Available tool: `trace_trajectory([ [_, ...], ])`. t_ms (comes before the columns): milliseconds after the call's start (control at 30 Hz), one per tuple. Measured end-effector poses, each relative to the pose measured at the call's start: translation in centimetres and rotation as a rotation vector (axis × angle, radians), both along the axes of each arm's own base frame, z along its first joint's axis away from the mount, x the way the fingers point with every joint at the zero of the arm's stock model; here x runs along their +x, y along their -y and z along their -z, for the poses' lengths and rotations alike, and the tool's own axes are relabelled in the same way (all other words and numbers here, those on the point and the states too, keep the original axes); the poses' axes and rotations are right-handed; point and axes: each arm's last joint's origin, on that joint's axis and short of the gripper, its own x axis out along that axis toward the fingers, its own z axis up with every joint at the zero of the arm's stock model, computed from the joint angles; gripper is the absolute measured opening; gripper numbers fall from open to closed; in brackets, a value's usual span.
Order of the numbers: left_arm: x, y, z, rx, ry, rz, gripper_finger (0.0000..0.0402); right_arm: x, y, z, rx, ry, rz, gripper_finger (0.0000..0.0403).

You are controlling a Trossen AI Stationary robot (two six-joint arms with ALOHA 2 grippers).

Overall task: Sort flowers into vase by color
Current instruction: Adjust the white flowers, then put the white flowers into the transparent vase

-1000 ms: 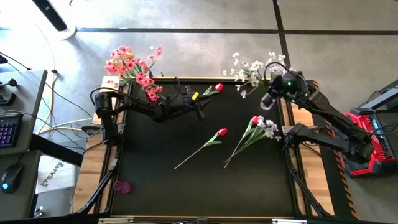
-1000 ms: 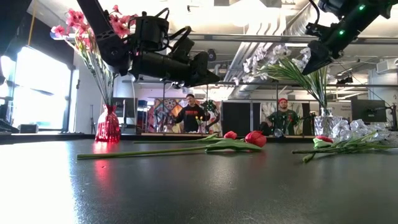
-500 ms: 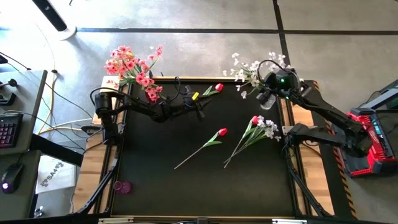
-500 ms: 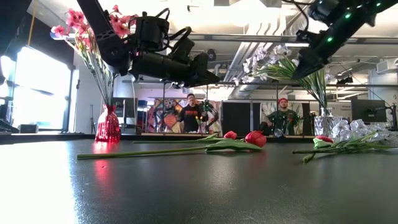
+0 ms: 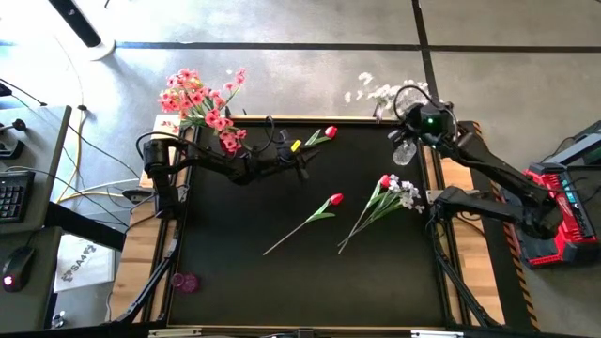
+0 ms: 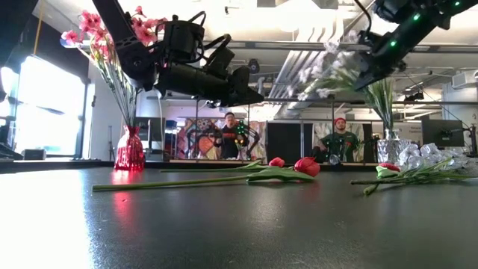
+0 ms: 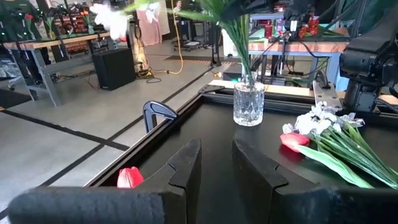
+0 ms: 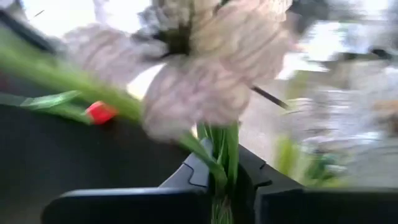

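Observation:
White flowers (image 5: 380,92) stand in a clear glass vase (image 7: 249,102) at the table's far right corner, and my right gripper (image 8: 224,168) is shut on their green stems above the vase. Pink flowers (image 5: 202,99) stand in a red vase (image 6: 129,149) at the far left corner. One red tulip (image 5: 333,199) lies mid-table, another (image 5: 329,133) lies by the far edge. A bundle of white sprays with a red tulip (image 5: 394,192) lies on the right. My left gripper (image 7: 216,165) hovers level over the far middle, slightly open with nothing between its fingers. My right gripper pinches a few green stems of the white flowers (image 8: 225,163) between its two fingers, below the blossoms. It comes slanting down from the table's right side. The stems stand about upright, running down toward the glass vase; the blossoms spread past the fingers, blurred.
A black clamp (image 7: 158,112) sits on the table's far edge near the tulip. People stand in the room behind the table (image 6: 230,138). The dark mat (image 5: 282,282) is bare along its near edge.
My right gripper has gone a little toward the table's far edge and has rolled. The white flowers in the glass vase have swung with it, their blossoms now farther beyond the far edge and blurred with motion. The left arm has kept still.

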Motion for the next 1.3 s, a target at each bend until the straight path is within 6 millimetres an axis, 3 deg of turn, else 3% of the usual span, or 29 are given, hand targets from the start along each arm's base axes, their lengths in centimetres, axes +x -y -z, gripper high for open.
trace_trajectory([
  [133, 0.0, 0.0, 0.0, 0.0, 0.0, 0.0, 0.0078, -0.9, -0.5, -0.6, -0.026, 0.042, 0.129, 0.0031],
  [267, 0.0, 0.0, 0.0, 0.0, 0.0, 0.0, 0.0078, -1.6, -1.1, -0.5, -0.006, 0.086, 0.195, 0.0008],
  [500, 0.0, 0.0, 0.0, 0.0, 0.0, 0.0, 0.0078, -2.1, -1.7, 3.1, 0.076, 0.105, 0.249, 0.0017],
  [633, 0.0, 0.0, 0.0, 0.0, 0.0, 0.0, 0.0078, -2.3, -1.9, 4.2, 0.073, 0.131, 0.259, 0.0029],
  [800, 0.0, 0.0, 0.0, -0.003, -0.002, 0.0, 0.0078, -2.6, -2.3, 3.9, 0.058, 0.148, 0.254, 0.0072],
  [1133, -0.1, 0.1, 0.9, -0.077, -0.069, 0.02, 0.0078, -3.7, -3.4, 2.8, 0.007, 0.252, 0.252, 0.0199],
  [1300, -0.1, 0.1, 1.1, -0.081, -0.084, 0.011, 0.0078, -4.3, -4.2, 2.1, -0.026, 0.305, 0.23, 0.0228],
])
